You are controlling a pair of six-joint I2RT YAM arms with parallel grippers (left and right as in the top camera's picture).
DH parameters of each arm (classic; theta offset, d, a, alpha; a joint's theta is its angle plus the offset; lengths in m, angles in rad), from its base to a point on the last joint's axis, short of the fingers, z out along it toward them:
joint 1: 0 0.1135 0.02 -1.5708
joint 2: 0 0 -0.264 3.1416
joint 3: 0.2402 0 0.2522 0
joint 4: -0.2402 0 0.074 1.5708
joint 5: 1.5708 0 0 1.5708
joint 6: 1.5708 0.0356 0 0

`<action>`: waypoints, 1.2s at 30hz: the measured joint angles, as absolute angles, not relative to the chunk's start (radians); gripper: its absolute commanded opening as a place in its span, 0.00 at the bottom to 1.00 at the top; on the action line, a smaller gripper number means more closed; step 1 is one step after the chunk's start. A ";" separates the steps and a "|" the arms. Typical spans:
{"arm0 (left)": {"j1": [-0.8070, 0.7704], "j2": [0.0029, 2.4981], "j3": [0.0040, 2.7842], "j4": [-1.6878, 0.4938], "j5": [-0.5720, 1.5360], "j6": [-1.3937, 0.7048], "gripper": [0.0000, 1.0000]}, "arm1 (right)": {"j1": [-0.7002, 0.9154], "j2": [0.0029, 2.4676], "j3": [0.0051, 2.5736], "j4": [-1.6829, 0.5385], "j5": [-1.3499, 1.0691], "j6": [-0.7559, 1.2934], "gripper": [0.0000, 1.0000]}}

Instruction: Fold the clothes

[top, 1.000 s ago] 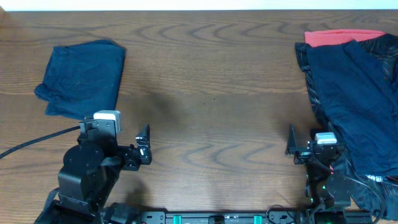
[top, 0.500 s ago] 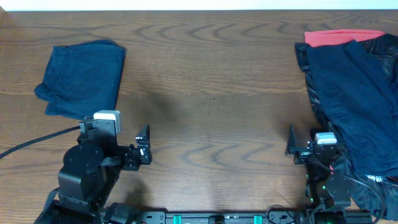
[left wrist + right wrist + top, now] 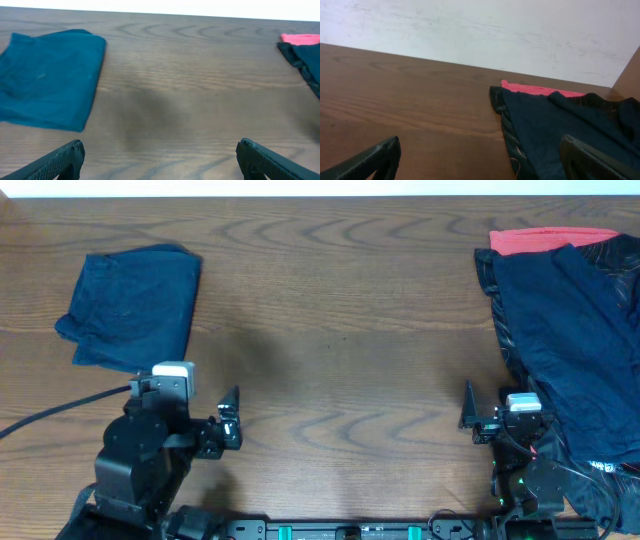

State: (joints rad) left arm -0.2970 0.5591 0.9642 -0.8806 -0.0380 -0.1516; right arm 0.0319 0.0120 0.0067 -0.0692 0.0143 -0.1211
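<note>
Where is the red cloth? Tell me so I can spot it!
Look at the wooden table, then at the heap of clothes on its right side. At the heap's far edge, under a dark blue piece, peeks the red cloth, the only bright one.

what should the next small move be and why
Probably reach the open, empty right claw toward the rumpled navy garment atop the pile on the right. It lies closest to that arm, while the left navy garment already looks folded.

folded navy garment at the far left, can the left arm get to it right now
Probably yes: the folded navy garment lies just ahead and left of the open left tool, nothing on the table between them.
</note>
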 measured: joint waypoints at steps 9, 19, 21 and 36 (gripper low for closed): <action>-0.102 0.330 0.752 -0.821 -0.052 -0.149 0.98 | 0.032 0.012 0.007 -0.069 0.014 -0.122 0.99; 0.017 0.096 0.314 -0.310 -0.052 -0.149 0.98 | 0.032 0.012 0.007 -0.070 0.014 -0.121 0.99; 0.024 0.071 0.242 -0.198 -0.053 -0.149 0.98 | 0.032 0.012 0.007 -0.070 0.014 -0.121 0.99; 0.039 0.013 0.006 0.011 -0.052 -0.103 0.98 | 0.032 0.012 0.007 -0.069 0.014 -0.122 0.99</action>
